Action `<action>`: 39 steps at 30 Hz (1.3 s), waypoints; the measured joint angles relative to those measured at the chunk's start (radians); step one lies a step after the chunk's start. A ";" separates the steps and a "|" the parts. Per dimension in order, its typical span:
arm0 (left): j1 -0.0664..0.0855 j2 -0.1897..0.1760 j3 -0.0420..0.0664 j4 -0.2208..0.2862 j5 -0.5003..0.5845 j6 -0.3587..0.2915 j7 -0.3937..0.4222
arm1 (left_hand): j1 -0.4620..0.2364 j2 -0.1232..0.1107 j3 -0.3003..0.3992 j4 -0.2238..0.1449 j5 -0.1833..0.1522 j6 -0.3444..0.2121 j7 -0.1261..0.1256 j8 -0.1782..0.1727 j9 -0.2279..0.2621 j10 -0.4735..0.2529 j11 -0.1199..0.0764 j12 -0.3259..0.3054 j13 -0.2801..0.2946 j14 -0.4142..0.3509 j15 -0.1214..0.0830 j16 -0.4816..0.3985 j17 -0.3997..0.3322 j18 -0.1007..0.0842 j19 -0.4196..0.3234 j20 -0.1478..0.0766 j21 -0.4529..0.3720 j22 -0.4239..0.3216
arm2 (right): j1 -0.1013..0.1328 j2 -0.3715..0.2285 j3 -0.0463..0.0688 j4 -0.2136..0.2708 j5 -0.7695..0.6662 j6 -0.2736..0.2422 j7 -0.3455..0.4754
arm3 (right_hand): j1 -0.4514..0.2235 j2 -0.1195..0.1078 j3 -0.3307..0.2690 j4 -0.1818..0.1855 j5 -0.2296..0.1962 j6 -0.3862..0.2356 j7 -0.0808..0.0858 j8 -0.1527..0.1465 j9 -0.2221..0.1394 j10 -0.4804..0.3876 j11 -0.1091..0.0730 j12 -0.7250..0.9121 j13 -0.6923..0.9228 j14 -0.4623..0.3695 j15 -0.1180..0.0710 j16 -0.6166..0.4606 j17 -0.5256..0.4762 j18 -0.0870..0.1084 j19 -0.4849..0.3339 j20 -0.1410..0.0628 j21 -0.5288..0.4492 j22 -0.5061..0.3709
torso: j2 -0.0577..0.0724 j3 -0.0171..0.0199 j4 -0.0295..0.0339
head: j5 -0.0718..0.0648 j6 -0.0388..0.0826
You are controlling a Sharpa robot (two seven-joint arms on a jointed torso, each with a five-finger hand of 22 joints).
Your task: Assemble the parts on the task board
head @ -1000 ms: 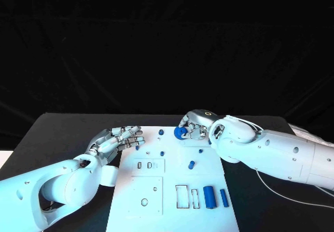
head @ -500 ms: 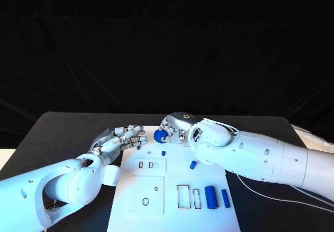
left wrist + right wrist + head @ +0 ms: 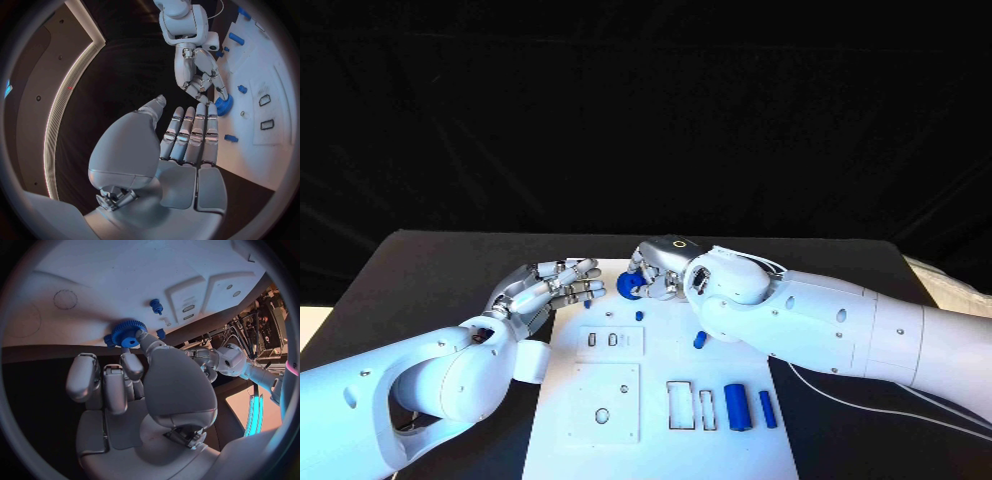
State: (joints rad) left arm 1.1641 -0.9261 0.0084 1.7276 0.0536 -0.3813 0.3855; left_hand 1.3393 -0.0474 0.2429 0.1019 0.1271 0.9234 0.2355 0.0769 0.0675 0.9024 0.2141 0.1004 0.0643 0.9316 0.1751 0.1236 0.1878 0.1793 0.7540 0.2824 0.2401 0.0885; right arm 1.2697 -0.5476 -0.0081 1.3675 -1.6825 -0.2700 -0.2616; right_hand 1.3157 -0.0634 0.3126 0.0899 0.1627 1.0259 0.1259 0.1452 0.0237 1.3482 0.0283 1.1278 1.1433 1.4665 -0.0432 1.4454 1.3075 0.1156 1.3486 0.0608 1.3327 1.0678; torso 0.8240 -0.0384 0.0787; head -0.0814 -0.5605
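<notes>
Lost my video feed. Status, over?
Right hand holds blue gear over task board. Left hand open beside it. Nothing blocking.

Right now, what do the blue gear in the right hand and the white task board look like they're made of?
The blue gear looks like matte plastic, perhaps printed or moulded: one even blue, crisp teeth, no metallic shine. The right hand holds it. The task board also looks like smooth white plastic, with a dull, even surface and cleanly cut recesses; painted metal can't be ruled out.

Blue gear [image 3: 129, 333], white task board [image 3: 733, 445]
</notes>
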 measured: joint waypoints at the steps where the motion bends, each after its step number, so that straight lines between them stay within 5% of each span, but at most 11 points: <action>1: 0.000 0.000 0.000 0.000 0.000 0.000 0.000 | 0.000 0.000 0.000 0.000 0.000 0.000 0.000 0.001 0.000 0.000 0.000 0.000 0.000 0.000 0.000 0.000 0.000 0.000 0.000 0.000 0.000 0.000 | 0.000 0.001 0.000 0.000 -0.002 0.000 -0.002 | -0.003 -0.002 0.000 0.000 0.000 0.000 0.000 -0.007 0.000 -0.004 0.004 -0.007 -0.005 0.000 0.000 0.000 0.000 0.000 0.000 0.000 0.000 -0.001 | 0.000 0.0001 0.0001 | 0.000 0.000; 8: 0.000 0.000 0.000 -0.001 0.000 0.000 0.000 | 0.000 0.000 0.000 0.000 0.000 0.000 0.000 0.004 0.000 0.000 0.000 0.000 0.000 0.000 0.000 0.000 -0.002 0.000 0.000 0.000 0.000 0.000 | -0.008 0.002 -0.002 0.000 -0.017 -0.006 -0.021 | -0.043 -0.034 -0.013 0.008 -0.007 -0.081 0.024 -0.073 0.047 -0.047 0.028 -0.072 -0.056 -0.001 0.015 0.000 0.000 0.000 -0.013 0.013 0.000 -0.013 | 0.000 0.0007 0.0007 | 0.000 -0.002; 11: 0.000 0.000 0.000 -0.002 0.000 0.000 0.000 | 0.000 0.000 0.000 0.000 0.000 0.000 0.000 0.004 0.000 0.000 0.000 0.000 0.000 0.000 0.000 0.000 -0.002 0.000 0.000 0.000 0.000 0.000 | -0.009 0.002 -0.003 0.000 -0.020 -0.010 -0.028 | -0.069 -0.073 -0.078 0.038 -0.008 -0.242 0.038 -0.088 0.034 -0.070 0.044 -0.105 -0.084 -0.001 0.030 0.000 0.000 0.000 -0.022 0.026 -0.008 -0.022 | 0.000 0.0009 0.0006 | 0.001 -0.002; 13: 0.000 0.000 0.000 -0.003 0.000 0.000 0.000 | 0.000 0.000 0.000 0.000 0.000 0.000 0.000 0.004 0.000 0.000 0.000 0.000 0.000 0.000 0.000 0.000 -0.002 0.000 0.000 0.000 0.000 0.000 | -0.009 0.000 -0.003 0.001 -0.020 -0.013 -0.030 | -0.069 -0.073 -0.138 0.072 0.005 -0.282 0.048 -0.088 0.035 -0.075 0.050 -0.108 -0.088 0.000 0.036 0.000 0.000 0.000 -0.022 0.036 -0.008 -0.023 | 0.000 0.0009 0.0004 | 0.002 -0.003; 18: 0.000 0.000 0.000 -0.004 0.000 0.000 0.000 | 0.000 0.000 0.000 0.000 0.000 0.000 0.000 0.004 0.000 0.000 0.000 0.000 0.000 0.000 0.000 0.000 -0.002 0.000 0.000 0.000 0.000 0.000 | -0.013 -0.026 -0.002 0.025 -0.014 -0.025 -0.029 | -0.069 -0.072 -0.212 0.131 0.036 -0.177 0.045 -0.072 0.049 -0.075 0.050 -0.093 -0.073 0.000 0.036 0.000 0.000 0.000 -0.022 0.036 -0.008 -0.019 | 0.000 0.0012 0.0001 | 0.002 -0.003; 20: 0.000 -0.001 0.000 -0.004 0.000 0.001 0.000 | 0.000 0.000 0.000 0.000 0.000 0.000 0.000 0.004 0.000 0.000 0.000 0.000 0.000 0.000 0.000 0.000 -0.002 0.000 0.000 0.000 0.000 -0.001 | -0.015 -0.047 -0.002 0.044 -0.007 -0.036 -0.026 | -0.052 -0.056 -0.217 0.136 0.053 -0.147 0.039 -0.068 0.052 -0.061 0.045 -0.073 -0.056 0.000 0.036 0.000 0.000 0.000 -0.018 0.040 -0.004 -0.009 | 0.000 0.0013 -0.0002 | 0.003 -0.003; 27: 0.000 -0.008 0.000 -0.005 0.000 0.001 0.000 | 0.000 0.000 0.000 0.000 0.000 0.000 0.000 0.004 0.000 0.000 0.000 0.000 0.000 0.000 0.000 0.000 -0.002 0.000 0.000 0.000 0.000 -0.001 | -0.017 -0.194 0.007 0.147 0.069 -0.111 0.027 | -0.011 -0.014 -0.207 0.126 0.081 -0.095 0.023 -0.049 0.057 -0.035 0.032 -0.031 -0.017 0.000 0.036 0.008 0.000 0.000 -0.009 0.031 0.008 0.010 | -0.001 0.0022 -0.0036 | 0.005 -0.002; 31: 0.000 -0.010 0.000 -0.005 0.000 0.001 0.000 | 0.000 0.000 0.003 -0.003 0.000 0.000 0.000 0.004 0.000 0.000 0.000 0.000 0.000 0.000 0.000 0.000 -0.003 0.000 0.000 0.000 0.000 -0.001 | -0.009 -0.286 0.010 0.193 0.140 -0.136 0.079 | 0.020 -0.011 -0.200 0.107 0.081 -0.090 0.021 -0.049 0.057 -0.035 0.032 -0.029 -0.012 0.000 0.028 0.008 0.000 0.000 -0.007 0.028 0.008 0.012 | -0.003 0.0039 -0.0084 | 0.005 0.000; 39: 0.000 -0.010 0.000 -0.008 0.000 0.002 -0.001 | 0.000 0.000 0.003 -0.003 0.000 0.000 0.000 0.004 0.000 0.000 0.000 0.000 0.000 0.000 0.000 0.000 -0.003 0.000 0.000 0.000 0.000 -0.001 | -0.007 -0.409 0.010 0.181 0.280 -0.131 0.196 | 0.059 -0.019 -0.194 0.076 0.081 -0.093 0.024 -0.057 0.050 -0.036 0.032 -0.034 -0.017 0.000 0.028 0.012 0.001 -0.010 -0.005 0.027 0.012 0.018 | -0.011 0.0127 -0.0248 | 0.005 0.000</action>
State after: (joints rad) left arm 1.1636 -0.9358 0.0081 1.7197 0.0539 -0.3789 0.3850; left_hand 1.3393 -0.0474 0.2460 0.0989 0.1271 0.9234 0.2355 0.0807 0.0675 0.9024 0.2141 0.1004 0.0644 0.9316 0.1751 0.1236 0.1846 0.1794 0.7540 0.2824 0.2401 0.0876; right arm 1.2626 -0.9566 0.0019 1.5485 -1.4025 -0.4005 -0.0660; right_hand 1.3744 -0.0819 0.1188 0.1663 0.2438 0.9328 0.1499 0.0886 0.0733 1.3127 0.0600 1.0940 1.1260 1.4666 -0.0148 1.4572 1.3081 0.1053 1.3432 0.0878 1.3444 1.0854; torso 0.8133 -0.0258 0.0539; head -0.0769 -0.5602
